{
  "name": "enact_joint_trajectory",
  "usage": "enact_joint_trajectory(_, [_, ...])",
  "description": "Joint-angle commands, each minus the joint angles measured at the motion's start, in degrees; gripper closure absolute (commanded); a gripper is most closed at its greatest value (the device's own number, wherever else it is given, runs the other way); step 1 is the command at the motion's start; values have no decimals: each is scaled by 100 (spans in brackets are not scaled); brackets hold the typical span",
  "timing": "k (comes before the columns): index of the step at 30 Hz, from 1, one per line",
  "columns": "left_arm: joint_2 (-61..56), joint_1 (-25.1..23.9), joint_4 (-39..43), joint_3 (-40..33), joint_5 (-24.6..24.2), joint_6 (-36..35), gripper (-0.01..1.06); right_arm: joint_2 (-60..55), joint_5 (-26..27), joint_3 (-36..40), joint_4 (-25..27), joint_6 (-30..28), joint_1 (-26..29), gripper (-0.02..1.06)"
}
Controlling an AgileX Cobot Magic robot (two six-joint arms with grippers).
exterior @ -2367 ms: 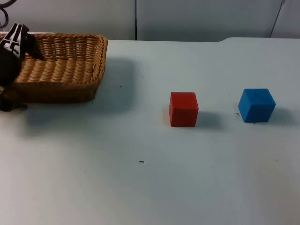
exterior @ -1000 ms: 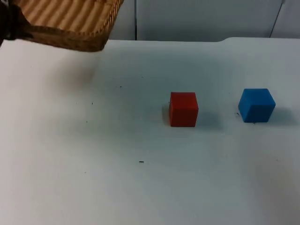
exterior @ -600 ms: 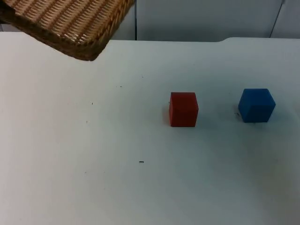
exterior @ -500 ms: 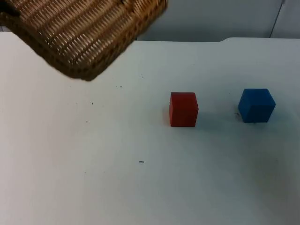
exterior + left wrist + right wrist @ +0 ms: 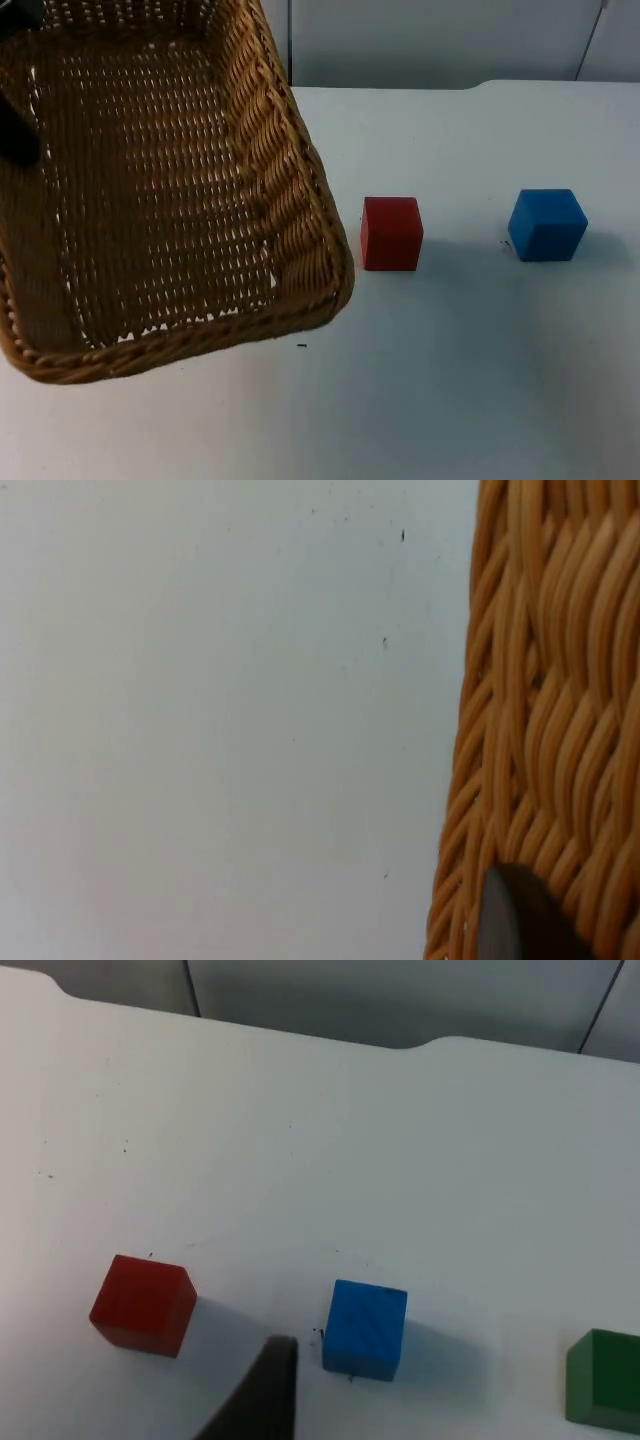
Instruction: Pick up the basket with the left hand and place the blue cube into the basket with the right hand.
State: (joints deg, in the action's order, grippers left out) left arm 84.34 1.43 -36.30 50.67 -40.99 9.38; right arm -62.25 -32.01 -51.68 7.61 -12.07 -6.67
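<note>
While the wicker basket (image 5: pixel 170 190) hangs tilted above the left part of the white counter (image 5: pixel 480 380), its open inside faces the top camera, and its near rim reaches just short of the red cube (image 5: pixel 391 233). The left gripper (image 5: pixel 18 130) is a dark shape at the basket's far left wall. In the left wrist view one black finger (image 5: pixel 515 920) lies against the woven rim, so the fingers are pinching the basket's wall.

Moving right, the red cube stands flat on the counter, just beside the basket's right rim in the top view, though whether they touch cannot be told. Further right, well apart from the basket, the blue cube (image 5: pixel 546 224) rests on the counter, near the red cube with a clear gap between them. It is not in the basket yet.

From the right wrist camera, the right gripper hovers above the counter, one black finger (image 5: pixel 262 1395) showing between the red cube and the blue cube. I cannot tell whether its fingers are spread or pressed together. Beyond the blue cube, a green cube (image 5: pixel 605 1378) sits on the counter.
</note>
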Motion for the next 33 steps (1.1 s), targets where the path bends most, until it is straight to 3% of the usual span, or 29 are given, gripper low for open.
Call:
enact_joint_trajectory(1, [155, 21, -29, 6, -129, 126, 105, 1, -52, -58, 22, 7, -14, 6])
enact_joint_trajectory(7, [772, 21, -78, 343, -710, 591, 105, 1, -92, -58, 22, 7, -14, 6])
enact_joint_trajectory(14, [1139, 21, -78, 857, -932, 655, 105, -171, -164, -157, 22, 30, -14, 6])
enact_joint_trajectory(21, [1361, 21, -78, 1207, -1113, 678, 105, -1154, -787, -935, 8, 377, -44, 6])
enact_joint_trajectory(30, [1680, 21, -71, 1467, -1233, 716, 105, -2576, -868, -1953, -4, 459, -278, 6])
enact_joint_trajectory(33, [1705, 21, -71, 1469, -1233, 757, 105, -3114, -901, -2232, -193, 866, -379, 7])
